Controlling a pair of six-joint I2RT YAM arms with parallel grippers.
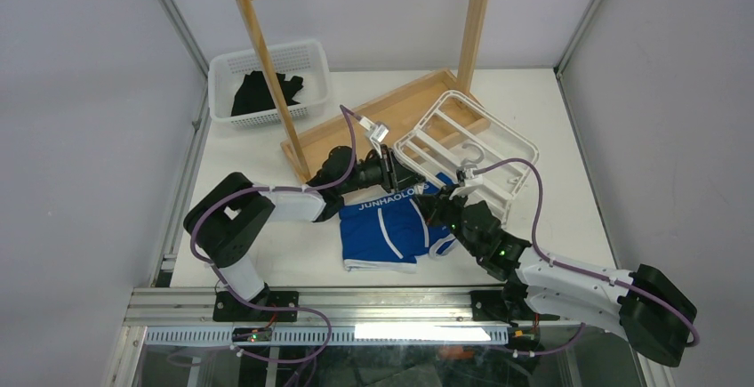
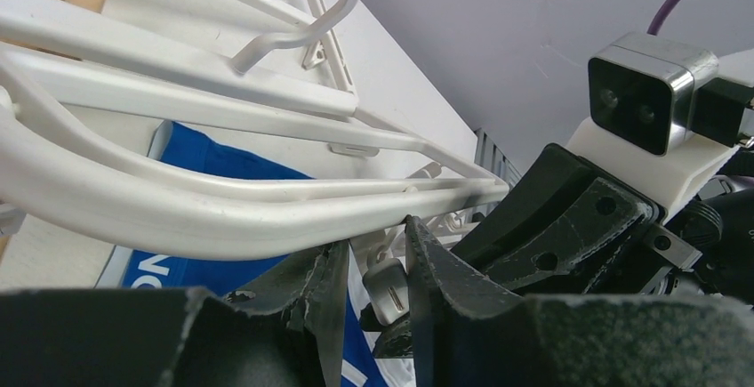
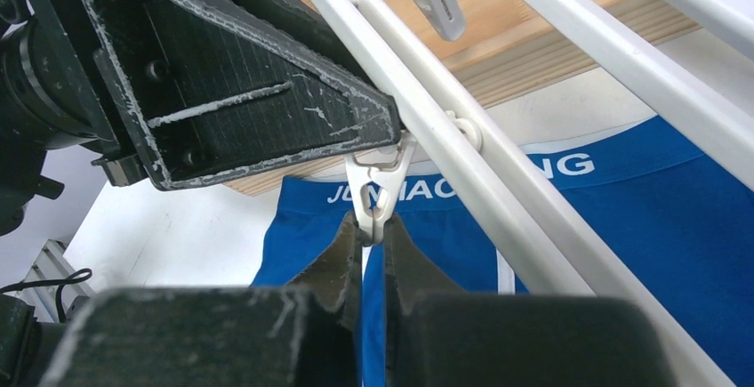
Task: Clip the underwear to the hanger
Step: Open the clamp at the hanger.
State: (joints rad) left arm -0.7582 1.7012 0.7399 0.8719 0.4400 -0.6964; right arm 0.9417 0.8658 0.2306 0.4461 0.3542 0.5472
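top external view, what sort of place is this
Probably a robotics lab cell staged for laundry work: plain grey panels on metal framing enclose a white table, with a wooden rack, a white basket, a clip hanger and blue underwear.

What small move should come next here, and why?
Probably draw the clip down toward the underwear's waistband. The right gripper is closed on the clip's lower tip, the left gripper sits at the hanger bar above it, and the underwear lies flat below, not yet in the clip.
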